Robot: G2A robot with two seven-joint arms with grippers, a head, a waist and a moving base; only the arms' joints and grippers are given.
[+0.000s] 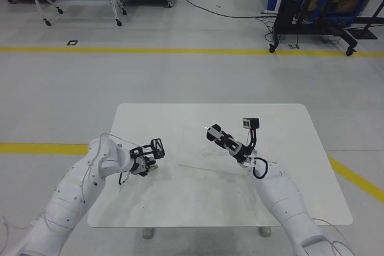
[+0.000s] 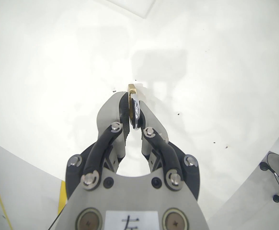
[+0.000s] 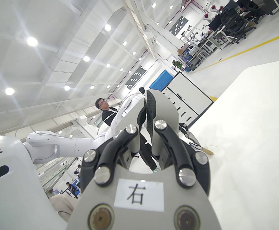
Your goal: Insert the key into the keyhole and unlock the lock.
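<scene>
Left arm: left gripper [image 2: 131, 98] is low over the white table [image 1: 179, 205], toward its near-left part. It is clenched on a small brass padlock [image 2: 131, 88]. The black pads bear on the padlock's flat sides, and a chrome part is pinched in with the brass. One brass corner sticks out past the fingertips, at or just above the tabletop; contact cannot be confirmed. Likely reason for this hold: the body is braced so it cannot spin or slide when something pushes into it. The keyhole face cannot be made out.

Middle: a stretch of tabletop separates the two arms, which are well apart.

Right arm: right gripper [image 3: 145, 99] is raised above the table's centre-right, with its tips aimed across toward the left arm. The fingers are pressed together. In the top view a thin pale sliver juts from the tip, probably the key [image 1: 205, 127], pinched by its head so the blade leads. The key is not yet in the lock. The approach and lining-up are judged still to come.
</scene>
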